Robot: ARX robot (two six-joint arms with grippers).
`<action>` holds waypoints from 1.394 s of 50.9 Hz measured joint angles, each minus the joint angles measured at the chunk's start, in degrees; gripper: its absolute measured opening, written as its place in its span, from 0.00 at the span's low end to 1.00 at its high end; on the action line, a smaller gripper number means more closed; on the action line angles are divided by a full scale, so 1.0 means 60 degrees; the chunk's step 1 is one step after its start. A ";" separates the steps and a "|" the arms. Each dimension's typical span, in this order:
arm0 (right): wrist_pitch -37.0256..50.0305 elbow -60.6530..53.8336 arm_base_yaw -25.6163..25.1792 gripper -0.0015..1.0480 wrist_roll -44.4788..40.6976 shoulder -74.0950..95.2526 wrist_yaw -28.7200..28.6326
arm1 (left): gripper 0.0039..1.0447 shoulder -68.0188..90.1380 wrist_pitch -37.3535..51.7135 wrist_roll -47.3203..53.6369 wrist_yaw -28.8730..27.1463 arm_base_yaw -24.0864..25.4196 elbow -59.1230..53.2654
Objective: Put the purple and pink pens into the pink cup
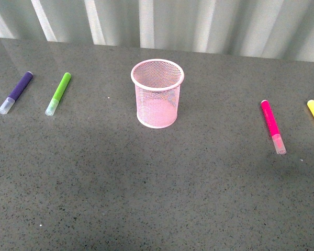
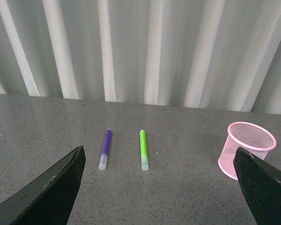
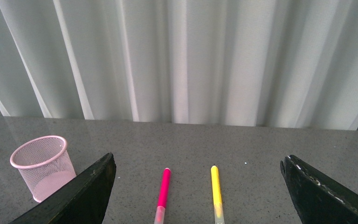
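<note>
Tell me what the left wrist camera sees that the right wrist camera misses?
Only the left wrist view shows the purple pen and the open left claw. Only the right wrist view shows the pink pen, the yellow marker and the open right claw. Both show the pink cup, the grey table, the white curtain, and the green marker, though the right view catches just its end at the picture's edge.
</note>
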 joint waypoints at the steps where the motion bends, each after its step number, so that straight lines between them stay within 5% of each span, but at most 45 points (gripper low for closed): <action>1: 0.0000 0.0000 0.0000 0.93 0.0000 0.0000 0.0000 | 0.94 0.0000 0.0000 0.0000 0.0000 0.0000 0.0000; 71: 0.0000 0.0000 0.0000 0.93 0.0000 0.0000 -0.0004 | 0.94 0.0000 0.0000 0.0000 0.0000 0.0000 0.0000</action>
